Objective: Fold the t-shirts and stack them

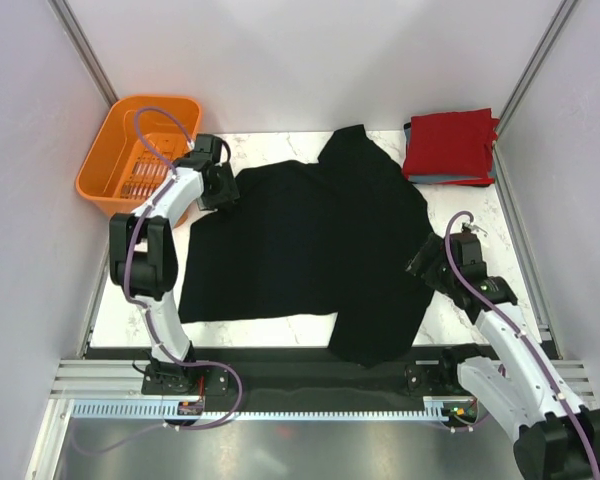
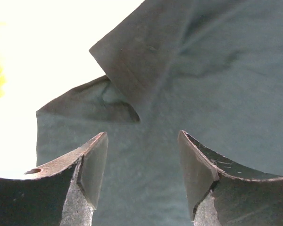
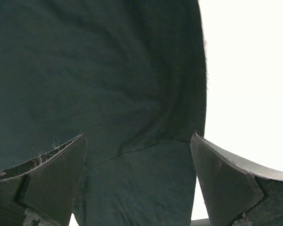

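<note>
A large black t-shirt [image 1: 310, 240] lies spread on the white table [image 1: 467, 212], with one part hanging toward the near edge. My left gripper [image 1: 223, 190] hovers at the shirt's far left corner. In the left wrist view this gripper [image 2: 141, 141] is open, with black cloth [image 2: 217, 70] and a turned-over flap under the gap. My right gripper [image 1: 427, 262] is at the shirt's right edge. In the right wrist view it [image 3: 137, 141] stands wide open over the cloth [image 3: 99, 70], gripping nothing. A folded red t-shirt [image 1: 448, 143] rests on a grey-blue one [image 1: 442, 180] at the far right.
An orange plastic basket [image 1: 140, 150] stands at the far left corner, just behind the left arm. Grey walls close in both sides. A black strip and a metal rail [image 1: 310, 400] run along the near edge between the arm bases.
</note>
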